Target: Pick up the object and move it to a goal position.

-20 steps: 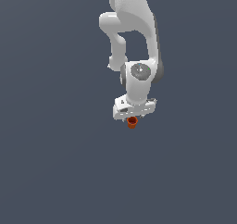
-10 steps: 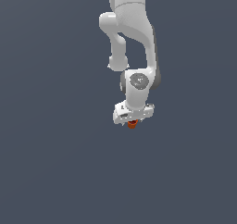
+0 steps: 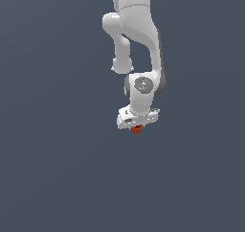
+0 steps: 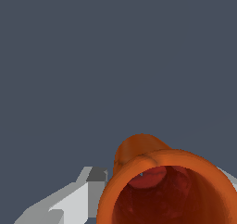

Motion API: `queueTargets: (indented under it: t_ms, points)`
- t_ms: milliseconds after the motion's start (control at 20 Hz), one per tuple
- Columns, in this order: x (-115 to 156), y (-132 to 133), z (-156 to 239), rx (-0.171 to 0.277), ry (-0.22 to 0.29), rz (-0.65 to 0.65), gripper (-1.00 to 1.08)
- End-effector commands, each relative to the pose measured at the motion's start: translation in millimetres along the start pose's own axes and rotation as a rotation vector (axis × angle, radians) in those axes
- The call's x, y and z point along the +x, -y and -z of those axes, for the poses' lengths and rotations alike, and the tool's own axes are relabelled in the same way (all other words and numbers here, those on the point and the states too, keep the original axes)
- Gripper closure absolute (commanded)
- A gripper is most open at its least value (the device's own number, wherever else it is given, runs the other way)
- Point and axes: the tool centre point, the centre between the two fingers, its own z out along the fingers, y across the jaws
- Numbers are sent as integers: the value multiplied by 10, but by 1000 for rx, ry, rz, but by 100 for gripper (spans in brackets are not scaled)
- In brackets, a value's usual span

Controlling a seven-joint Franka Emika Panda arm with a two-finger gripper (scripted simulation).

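Plain, even slate-grey backdrop [image 3: 52,178]

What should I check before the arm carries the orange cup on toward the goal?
1. Cup in the gripper: ok, the orange cup sits right under it, between the fingers.
2. Grip firmness: cannot tell, contact points are hidden.
3. Cup orientation: ok, its open rim faces the wrist camera.
4. Path around the arm: ok, nothing else shows in either view.
5. Goal position: cannot tell, no marker is visible.
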Motion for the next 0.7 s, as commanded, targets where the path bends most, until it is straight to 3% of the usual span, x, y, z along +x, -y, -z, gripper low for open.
queueTargets:
  t_ms: [0, 350, 650]
  points:
    - [-2, 1, -8, 0, 1, 0, 108]
    - [25, -56, 17, 0, 0, 0, 108]
    - [141, -329, 108, 0, 0, 0, 108]
